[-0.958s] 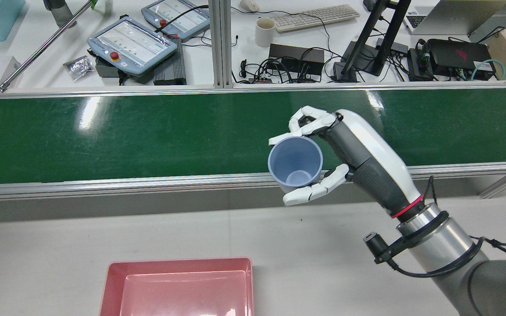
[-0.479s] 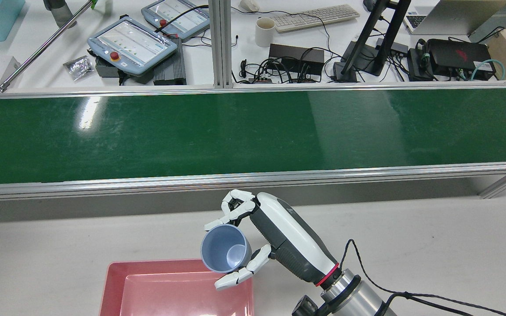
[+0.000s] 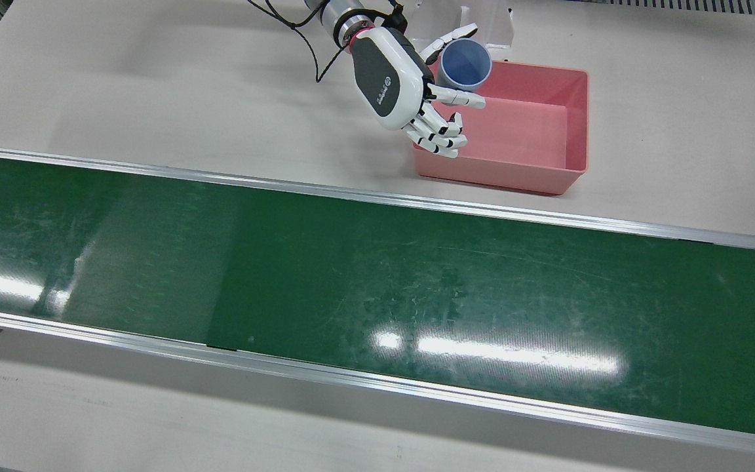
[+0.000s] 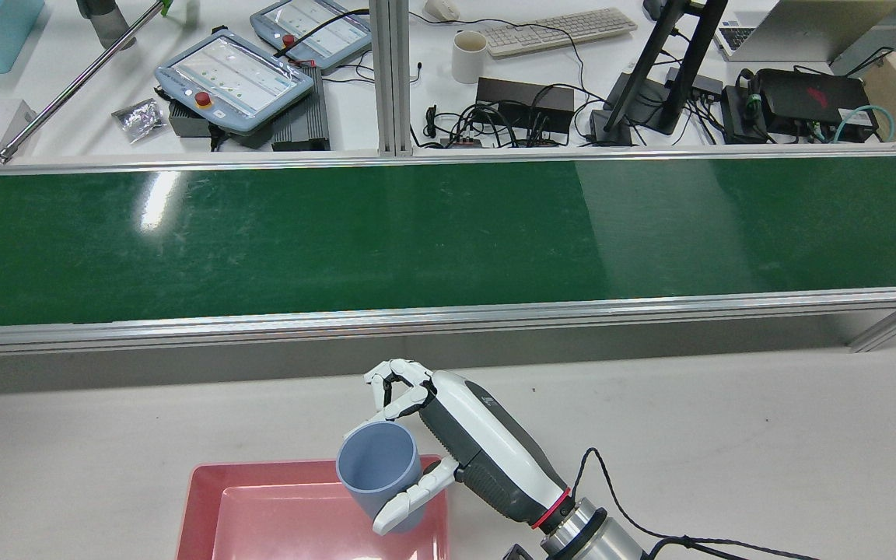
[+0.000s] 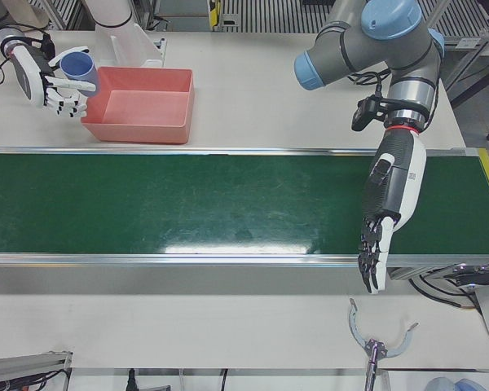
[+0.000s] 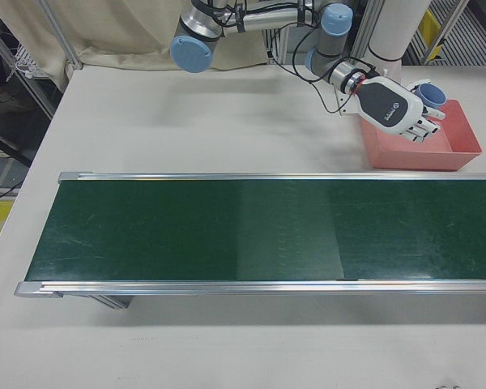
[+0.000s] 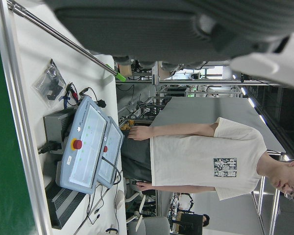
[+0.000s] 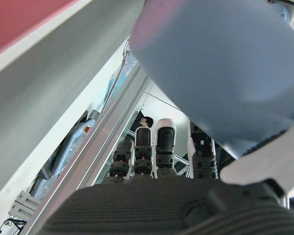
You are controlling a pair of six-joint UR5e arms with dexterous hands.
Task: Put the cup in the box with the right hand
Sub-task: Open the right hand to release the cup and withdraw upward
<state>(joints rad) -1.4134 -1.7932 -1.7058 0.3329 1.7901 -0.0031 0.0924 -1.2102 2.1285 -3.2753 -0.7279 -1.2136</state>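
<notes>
Fingers (image 4: 405, 500) of my right hand (image 4: 470, 449) grip a plain blue cup (image 4: 379, 474), mouth up, above the pink box's (image 4: 207, 498) corner.

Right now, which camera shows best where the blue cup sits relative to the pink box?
The front view: the blue cup, held by the right hand, is over the pink box corner. The rear view crops the box; the side views show it small.

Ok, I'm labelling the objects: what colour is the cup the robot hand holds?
Light blue, inside and out; the cup shows best in the front view.
</notes>
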